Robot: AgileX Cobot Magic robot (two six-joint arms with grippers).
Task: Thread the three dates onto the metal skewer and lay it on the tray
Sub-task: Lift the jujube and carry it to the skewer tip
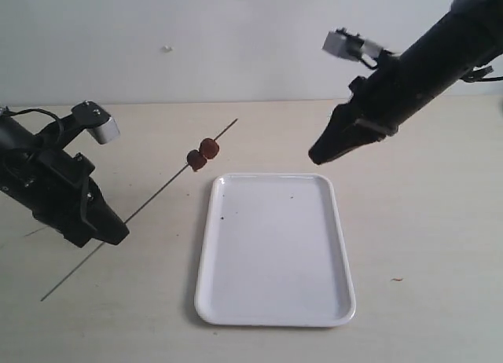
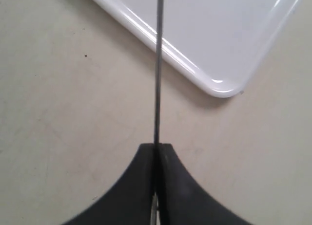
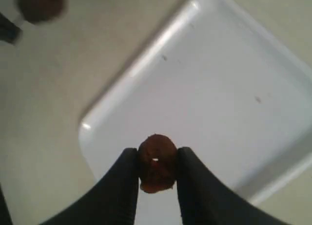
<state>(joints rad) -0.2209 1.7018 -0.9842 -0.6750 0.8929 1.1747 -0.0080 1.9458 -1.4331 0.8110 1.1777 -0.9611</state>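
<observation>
One tray lies mid-table, bare but for crumbs. Left gripper, pressed together, pinches the skewer low on its shaft and slants it upward beside the tray's left edge. Right gripper hangs over the tray's far end, nipping the third date by its flanks. Two dates sit touching near the skewer's upper end. Skewer is likely stiff, slick and prone to swivel. Date looks light, soft and sticky, so grip its sides and leave the ends free for the point.

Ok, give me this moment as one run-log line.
left gripper: shut on metal skewer | skewer: two dates threaded | right gripper: shut on third date | tray: skewer not yet laid
</observation>
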